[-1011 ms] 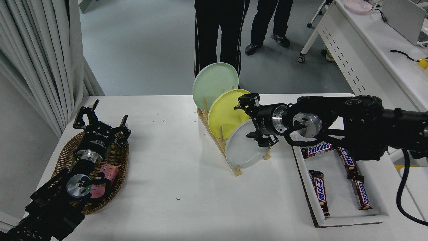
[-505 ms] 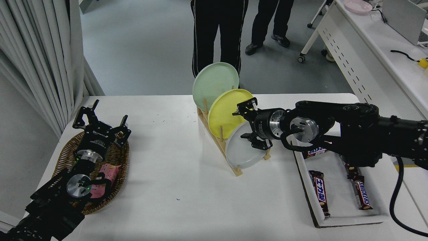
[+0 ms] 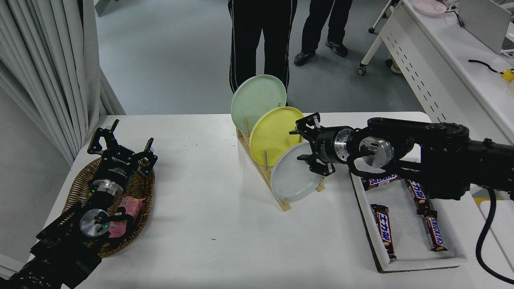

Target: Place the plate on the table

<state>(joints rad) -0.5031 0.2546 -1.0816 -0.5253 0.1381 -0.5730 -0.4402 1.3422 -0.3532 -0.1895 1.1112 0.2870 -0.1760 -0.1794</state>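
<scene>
The light grey plate point(image 3: 292, 178) stands on edge in the front slot of a wooden rack point(image 3: 263, 168) on the white table point(image 3: 209, 192). Behind it in the rack stand a yellow plate point(image 3: 273, 134) and a pale green plate point(image 3: 257, 98). My right gripper point(image 3: 302, 144) reaches in from the right, open, at the grey plate's upper right rim. One finger is up beside the yellow plate and the other is over the grey plate's right edge; nothing is gripped. My left gripper point(image 3: 120, 140) is parked open over the basket at the lower left.
A wicker basket point(image 3: 136, 188) with a pink packet point(image 3: 128, 208) sits at the left. A white tray point(image 3: 405, 224) with several chocolate bars lies at the right under my right arm. Two people's legs point(image 3: 261, 36) are at the table's far side. A white desk point(image 3: 449, 56) stands at the back right.
My right gripper pushed left toward the plates, then drew back a little to the right, staying open. The plates and the left arm have not moved.
</scene>
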